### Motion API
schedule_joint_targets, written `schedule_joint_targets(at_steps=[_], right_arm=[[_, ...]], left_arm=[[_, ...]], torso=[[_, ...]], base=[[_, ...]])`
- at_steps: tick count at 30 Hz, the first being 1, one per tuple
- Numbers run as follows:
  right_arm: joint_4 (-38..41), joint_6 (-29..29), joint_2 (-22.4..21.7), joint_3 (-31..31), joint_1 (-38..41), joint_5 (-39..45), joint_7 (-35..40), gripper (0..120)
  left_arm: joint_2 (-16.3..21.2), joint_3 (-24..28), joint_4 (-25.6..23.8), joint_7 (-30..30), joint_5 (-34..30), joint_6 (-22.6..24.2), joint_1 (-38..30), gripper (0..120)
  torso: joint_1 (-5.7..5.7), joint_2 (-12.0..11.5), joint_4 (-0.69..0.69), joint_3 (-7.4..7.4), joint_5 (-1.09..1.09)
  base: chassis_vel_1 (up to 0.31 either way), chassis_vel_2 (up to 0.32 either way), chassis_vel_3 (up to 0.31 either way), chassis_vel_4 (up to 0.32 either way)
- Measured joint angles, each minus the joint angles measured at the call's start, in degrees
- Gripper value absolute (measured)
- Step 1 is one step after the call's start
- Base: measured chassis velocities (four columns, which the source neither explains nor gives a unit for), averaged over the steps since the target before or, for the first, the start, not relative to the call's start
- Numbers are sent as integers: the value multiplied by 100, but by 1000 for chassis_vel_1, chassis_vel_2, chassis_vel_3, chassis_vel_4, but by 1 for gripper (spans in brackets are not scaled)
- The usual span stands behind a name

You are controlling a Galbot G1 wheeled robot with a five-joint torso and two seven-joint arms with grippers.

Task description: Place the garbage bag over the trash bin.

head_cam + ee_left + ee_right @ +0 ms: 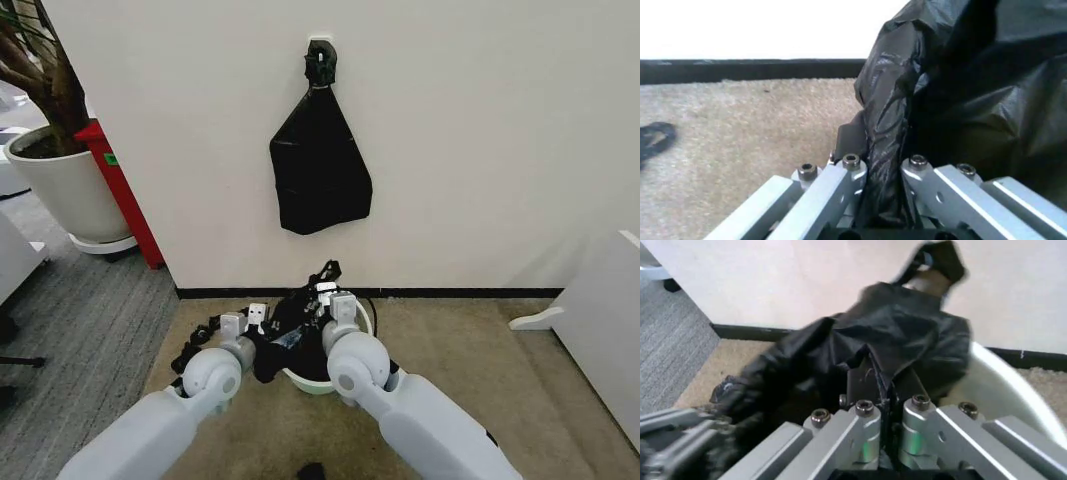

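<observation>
A cream wall [480,150] rises ahead, carpet [470,350] below it. Against the wall's foot sits the trash bin [300,382], the garbage bag [290,325] draped loosely over its mouth. My left gripper [881,200] pinches a fold of the bag at the bin's left side; my right gripper [888,435] clamps another fold above the rim.
</observation>
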Motion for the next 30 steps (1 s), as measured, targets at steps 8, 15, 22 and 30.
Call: schedule_joint_targets(at_steps=[8, 15, 22, 30], right_arm=[[234, 12, -197, 108, -199, -17, -36, 0], [383, 33, -404, 253, -380, -50, -123, 0], [509, 39, -562, 369, -450, -39, -160, 0], [618, 44, -690, 543, -531, -30, -222, 0]], left_arm=[[-80, -434, -215, -70, 92, -73, 261, 3], [-155, -762, -414, -90, 114, -89, 423, 3], [-167, -870, -494, -118, 129, -113, 580, 3], [-225, -918, -479, -117, 309, -216, 1029, 3]], torso=[[0, 0, -1, 0, 0], [0, 0, -1, 0, 0], [0, 0, 0, 0, 0], [0, 0, 0, 0, -1]], base=[[0, 0, 0, 0], [0, 0, 0, 0], [0, 0, 0, 0], [0, 0, 0, 0]])
